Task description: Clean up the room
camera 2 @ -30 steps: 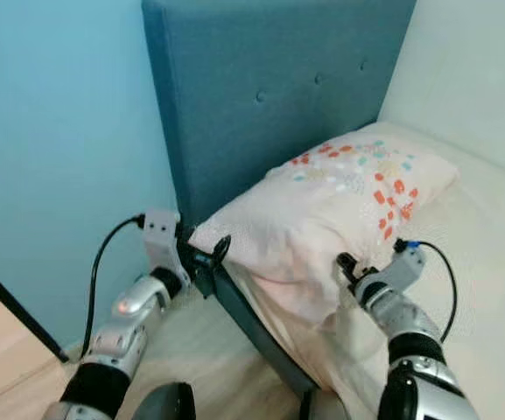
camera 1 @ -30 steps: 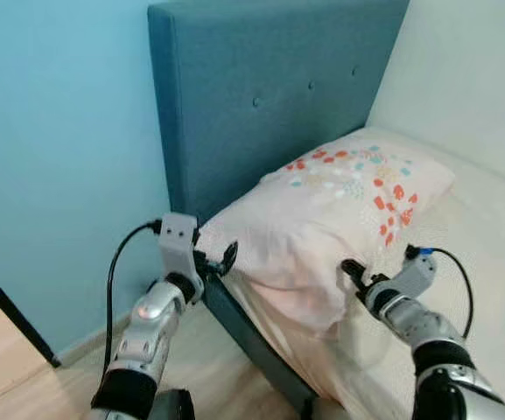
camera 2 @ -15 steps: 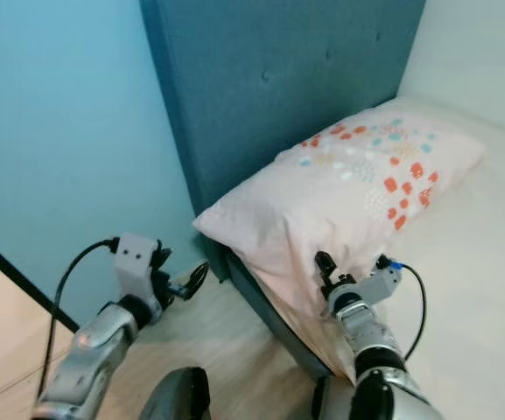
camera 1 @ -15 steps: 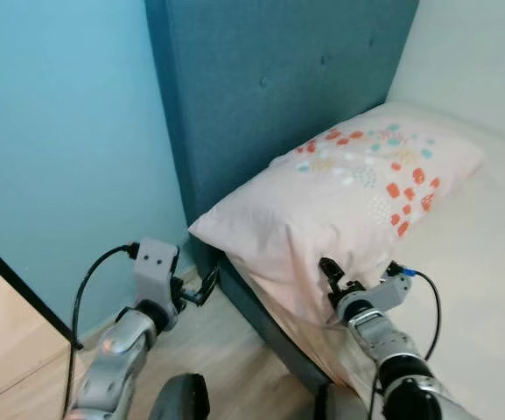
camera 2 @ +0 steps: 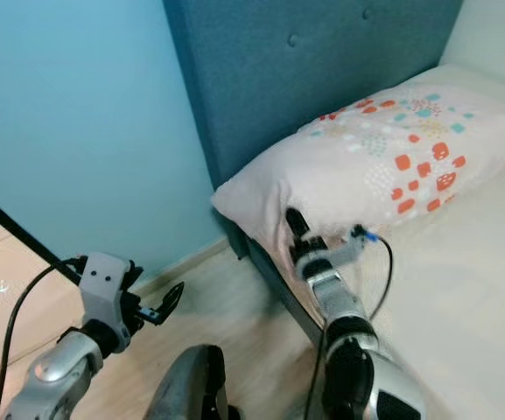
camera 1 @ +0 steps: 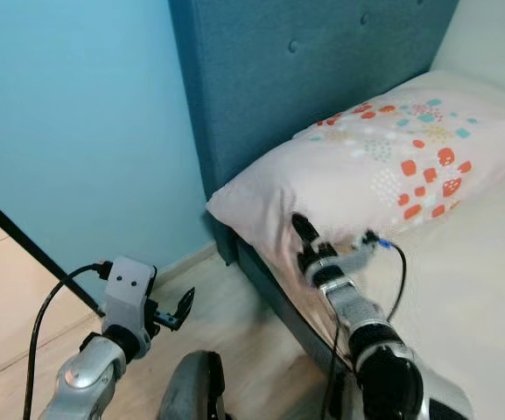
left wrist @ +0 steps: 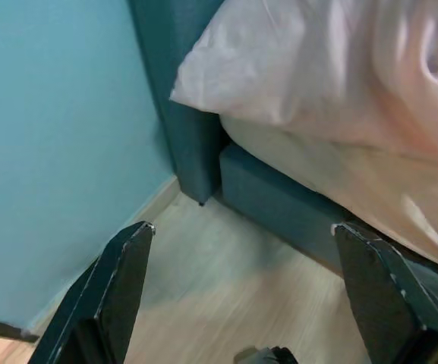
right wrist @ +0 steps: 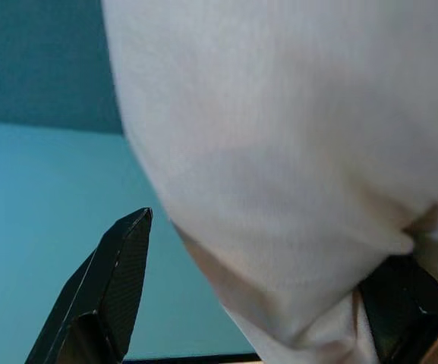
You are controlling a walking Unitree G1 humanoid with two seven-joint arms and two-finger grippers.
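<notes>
Pillow [camera 1: 383, 166], pale pink with orange, teal and yellow patches, lying on the bed [camera 1: 488, 289] with its long side against the teal buttoned headboard [camera 1: 305, 79] and its near corner jutting past the bed's edge. Right gripper [camera 1: 305, 241] pressed into the pillow's front face near that corner; in the right wrist view, pillow fabric bulging between the two black fingers [right wrist: 108, 292], jaws spread wide, with one finger clear of the cloth and the other half buried under a fold. Whether the fabric is truly pinched: cannot tell. Left gripper [camera 1: 180, 308] low and well apart from the pillow, above the floor [camera 1: 234, 332] beside the bed frame [left wrist: 279, 201]; jaws wide open and holding nothing, seen in the left wrist view as two black fingers [left wrist: 116, 284] framing bare floorboards and the corner of the bed.

No containers to be seen.

Bed covered in a cream sheet, its dark teal frame running along the edge below the mattress. Light wood floor, somewhat blurred. Light blue wall [camera 1: 77, 131] to the left of the headboard, with a pale skirting strip at its foot and a dark line [camera 1: 24, 254] slanting across the floor by the wall.
</notes>
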